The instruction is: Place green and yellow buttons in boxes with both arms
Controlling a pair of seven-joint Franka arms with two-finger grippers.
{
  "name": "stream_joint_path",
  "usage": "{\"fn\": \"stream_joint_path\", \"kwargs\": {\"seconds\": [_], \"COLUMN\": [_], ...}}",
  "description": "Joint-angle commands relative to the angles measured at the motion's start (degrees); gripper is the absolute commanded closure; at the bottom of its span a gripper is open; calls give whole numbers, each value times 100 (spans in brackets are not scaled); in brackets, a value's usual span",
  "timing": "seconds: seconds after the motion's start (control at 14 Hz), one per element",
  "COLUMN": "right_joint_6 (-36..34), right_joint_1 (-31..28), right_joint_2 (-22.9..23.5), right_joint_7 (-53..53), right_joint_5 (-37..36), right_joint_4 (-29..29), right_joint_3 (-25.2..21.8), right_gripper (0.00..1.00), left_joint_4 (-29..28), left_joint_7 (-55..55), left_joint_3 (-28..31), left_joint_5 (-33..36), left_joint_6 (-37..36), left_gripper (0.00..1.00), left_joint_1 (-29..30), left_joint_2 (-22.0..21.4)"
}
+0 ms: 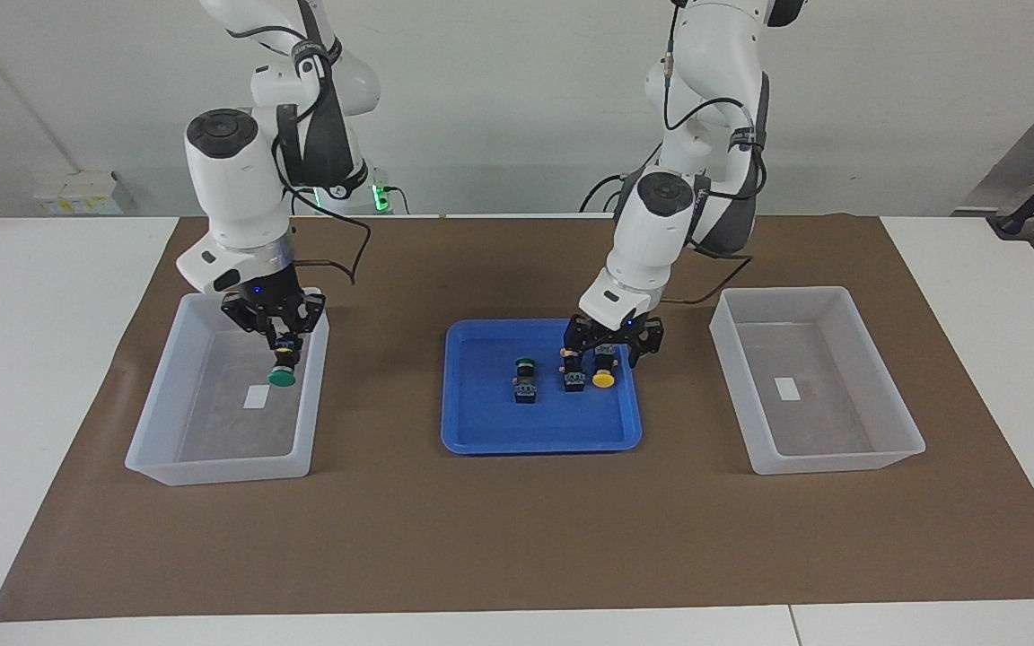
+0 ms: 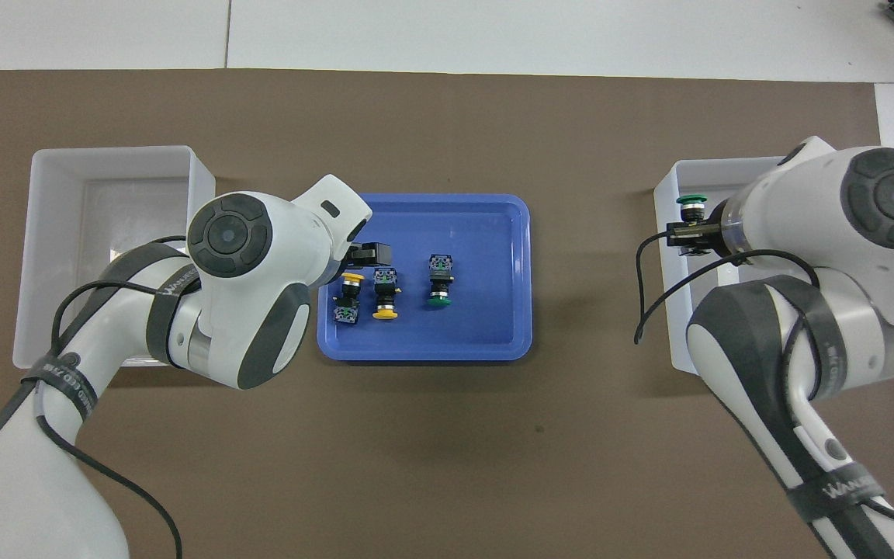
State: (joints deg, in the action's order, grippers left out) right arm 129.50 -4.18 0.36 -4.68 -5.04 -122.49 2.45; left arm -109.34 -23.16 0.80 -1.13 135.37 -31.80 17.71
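My right gripper (image 1: 284, 343) is shut on a green-capped button (image 1: 282, 374) and holds it, cap sideways, over the clear box (image 1: 154, 405) at the right arm's end; in the overhead view the gripper (image 2: 687, 231) and the button (image 2: 691, 200) show over that box (image 2: 668, 186). My left gripper (image 1: 611, 353) is open and low over the blue tray (image 1: 481, 438), its fingers astride a yellow-capped button (image 1: 604, 377). A second yellow button (image 1: 573, 372) and a green button (image 1: 524, 381) lie beside it in the tray. The overhead view shows the two yellow buttons (image 2: 350, 299) (image 2: 385, 299) and the green one (image 2: 439, 285).
A second clear box (image 1: 889, 404) with only a white label in it stands at the left arm's end, also in the overhead view (image 2: 36, 233). A brown mat (image 1: 517, 538) covers the table under the tray and both boxes.
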Motion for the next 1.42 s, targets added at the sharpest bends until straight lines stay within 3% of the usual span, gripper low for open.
{"fn": "stream_joint_path", "kwargs": {"seconds": [0.0, 0.43, 0.5, 0.57, 0.71, 0.93, 1.07, 1.35], "right_joint_6": [679, 1411, 1402, 1393, 1350, 1253, 676, -135], "right_joint_1": [-521, -795, -786, -786, -786, -777, -716, -541], "right_joint_2": [-229, 17, 17, 26, 26, -18, -80, -80], "right_joint_7": [-787, -895, -895, -877, -851, -859, -842, -711], "right_joint_5": [179, 179, 179, 179, 179, 170, 170, 179], "right_joint_4": [-714, -1242, -1242, -1242, -1207, -1094, -639, 285], "right_joint_3": [71, 71, 71, 71, 71, 71, 71, 80], "right_gripper": [100, 100, 85, 60, 38, 29, 27, 7], "left_joint_4": [141, 89, 71, 71, 62, 18, -17, -70], "left_joint_7": [31, 4, 4, 4, 4, 4, 4, 13], "left_joint_3": [96, 96, 96, 114, 114, 114, 114, 114], "left_joint_5": [105, 113, 113, 113, 113, 113, 244, 272], "left_joint_6": [59, 129, 182, 217, 261, 279, 279, 305], "left_gripper": [0, 3, 4, 6, 6, 13, 15, 30], "left_joint_1": [-142, -282, -291, -335, -370, -397, -388, -388], "left_joint_2": [127, 285, 329, 364, 435, 461, 461, 461]}}
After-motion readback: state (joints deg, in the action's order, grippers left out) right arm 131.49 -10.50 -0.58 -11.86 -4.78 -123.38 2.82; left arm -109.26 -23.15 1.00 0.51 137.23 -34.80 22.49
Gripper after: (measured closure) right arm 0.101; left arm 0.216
